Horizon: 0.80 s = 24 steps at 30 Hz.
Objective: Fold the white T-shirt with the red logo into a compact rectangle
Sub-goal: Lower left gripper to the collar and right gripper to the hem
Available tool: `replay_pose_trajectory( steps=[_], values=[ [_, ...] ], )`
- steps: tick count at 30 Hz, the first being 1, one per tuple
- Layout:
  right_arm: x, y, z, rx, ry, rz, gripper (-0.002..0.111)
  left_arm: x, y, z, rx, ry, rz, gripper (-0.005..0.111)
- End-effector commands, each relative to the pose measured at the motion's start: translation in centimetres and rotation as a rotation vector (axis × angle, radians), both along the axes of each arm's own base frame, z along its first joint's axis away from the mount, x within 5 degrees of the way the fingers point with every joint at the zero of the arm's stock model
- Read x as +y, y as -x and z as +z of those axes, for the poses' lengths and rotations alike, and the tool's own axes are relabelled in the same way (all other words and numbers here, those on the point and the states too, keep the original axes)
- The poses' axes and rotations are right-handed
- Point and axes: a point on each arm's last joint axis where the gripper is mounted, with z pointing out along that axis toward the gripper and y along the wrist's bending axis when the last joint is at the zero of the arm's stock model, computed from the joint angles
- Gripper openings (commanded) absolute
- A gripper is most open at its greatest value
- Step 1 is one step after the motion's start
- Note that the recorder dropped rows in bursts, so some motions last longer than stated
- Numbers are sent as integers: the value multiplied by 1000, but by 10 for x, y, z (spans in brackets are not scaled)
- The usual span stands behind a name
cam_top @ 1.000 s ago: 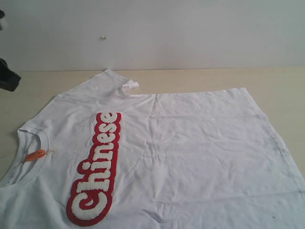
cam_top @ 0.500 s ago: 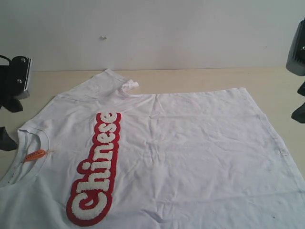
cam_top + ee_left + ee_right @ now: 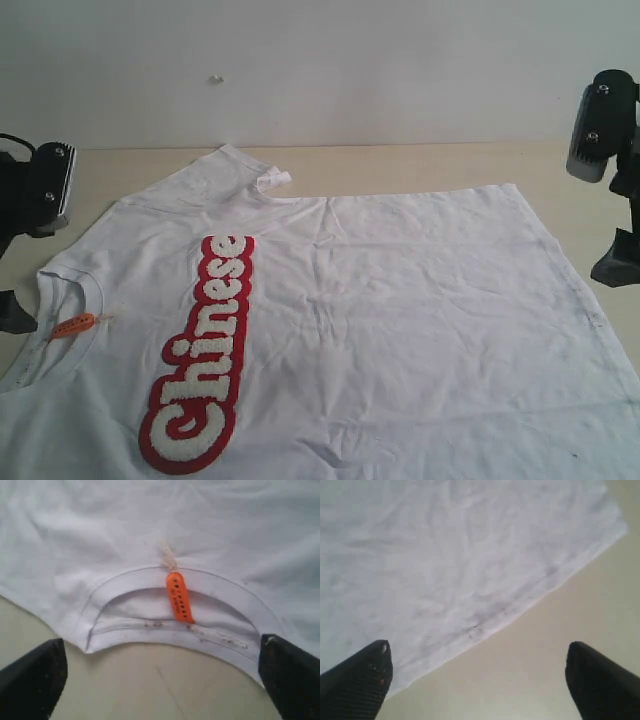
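Both arms swing in from sides, barely visible a second ago. Left gripper (image 3: 160, 649) jaws wide apart over collar, near orange tag (image 3: 179, 597); right gripper (image 3: 477, 652) jaws apart over opposite shirt edge. White T-shirt (image 3: 400, 300) flat on table (image 3: 400, 165), logo up, unfolded; first grasp looks imminent
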Motion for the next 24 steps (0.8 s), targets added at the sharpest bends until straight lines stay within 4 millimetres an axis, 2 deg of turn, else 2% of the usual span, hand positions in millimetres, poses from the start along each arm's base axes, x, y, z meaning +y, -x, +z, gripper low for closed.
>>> replay_pose_trajectory(
  steps=[1,10,17,22,24],
  values=[
    [1,-9,8,231,-25,119,88,2,-14,3,170,5,41,105],
    [-3,-40,-35,277,3,185,88,17,-36,-40,212,-26,6,105],
    [-4,-58,-71,289,9,210,88,28,-43,-85,298,-8,-17,105],
    [-5,-64,-83,282,13,208,88,28,-46,-95,295,-11,-13,105],
    [-5,-65,-85,285,12,207,88,28,-51,-98,249,-8,42,105]
  ],
)
